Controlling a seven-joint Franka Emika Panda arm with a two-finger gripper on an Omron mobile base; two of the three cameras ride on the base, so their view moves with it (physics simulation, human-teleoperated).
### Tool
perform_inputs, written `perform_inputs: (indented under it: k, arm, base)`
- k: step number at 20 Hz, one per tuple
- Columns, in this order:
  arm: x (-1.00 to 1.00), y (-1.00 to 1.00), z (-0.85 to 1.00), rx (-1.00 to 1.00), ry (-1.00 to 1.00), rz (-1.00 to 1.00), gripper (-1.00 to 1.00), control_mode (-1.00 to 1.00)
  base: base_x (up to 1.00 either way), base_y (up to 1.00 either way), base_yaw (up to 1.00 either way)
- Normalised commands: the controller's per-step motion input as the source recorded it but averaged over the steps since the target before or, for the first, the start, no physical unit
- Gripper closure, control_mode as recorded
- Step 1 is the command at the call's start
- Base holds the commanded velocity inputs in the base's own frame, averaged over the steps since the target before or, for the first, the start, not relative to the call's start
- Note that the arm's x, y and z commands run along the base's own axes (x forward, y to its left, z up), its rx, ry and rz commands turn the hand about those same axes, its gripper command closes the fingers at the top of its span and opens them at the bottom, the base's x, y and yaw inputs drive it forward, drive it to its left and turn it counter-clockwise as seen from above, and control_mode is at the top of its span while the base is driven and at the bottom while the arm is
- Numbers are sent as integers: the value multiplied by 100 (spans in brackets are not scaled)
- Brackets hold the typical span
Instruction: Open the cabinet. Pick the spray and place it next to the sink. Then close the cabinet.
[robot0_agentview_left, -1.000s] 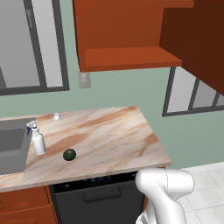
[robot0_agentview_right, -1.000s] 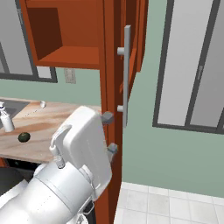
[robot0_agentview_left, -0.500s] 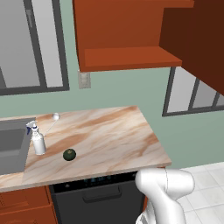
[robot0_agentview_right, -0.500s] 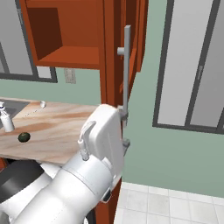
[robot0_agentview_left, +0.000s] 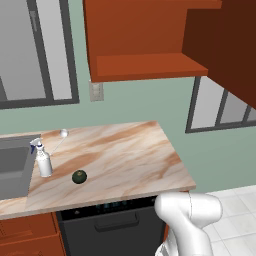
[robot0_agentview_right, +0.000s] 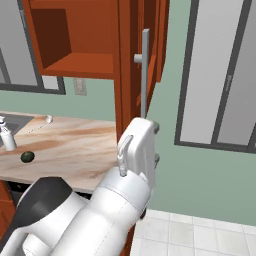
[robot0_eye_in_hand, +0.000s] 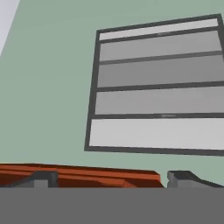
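Red-brown cabinet (robot0_agentview_left: 145, 45) stands open, its door (robot0_agentview_right: 131, 75) swung out edge-on with the handle (robot0_agentview_right: 145, 75) above the arm, so closing seems the step in hand: the spread, empty fingers (robot0_eye_in_hand: 43, 178) must get behind that door and push. Below the cabinet, the table (robot0_agentview_left: 120, 160) carries the spray (robot0_agentview_left: 43, 160), upright just beside the sink (robot0_agentview_left: 15, 170); a green ball (robot0_agentview_left: 79, 176) lies near it, nothing blocking.

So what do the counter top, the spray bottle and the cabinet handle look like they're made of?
The counter top looks like polished marble or a laminate copy: tan with pale veining and a smooth sheen. The spray bottle reads as white plastic, matte, with a blue nozzle tip. The cabinet handle seems brushed metal: an even grey bar with no grain. All of it is rendered, so these are looks only.
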Motion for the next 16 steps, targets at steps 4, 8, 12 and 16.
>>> perform_inputs:
  k: [4, 8, 12, 16]
  arm:
    - [32, -21, -11, -2, 0, 5, -100, -100]
    - [31, -24, -11, -4, 0, 3, -100, -100]
    - [29, -24, -11, -7, 0, 3, -100, -100]
    - [29, -17, -15, -9, 0, 3, -100, -100]
  base:
    - [0, 0, 0]
    - [0, 0, 0]
    - [0, 0, 0]
    - [0, 0, 0]
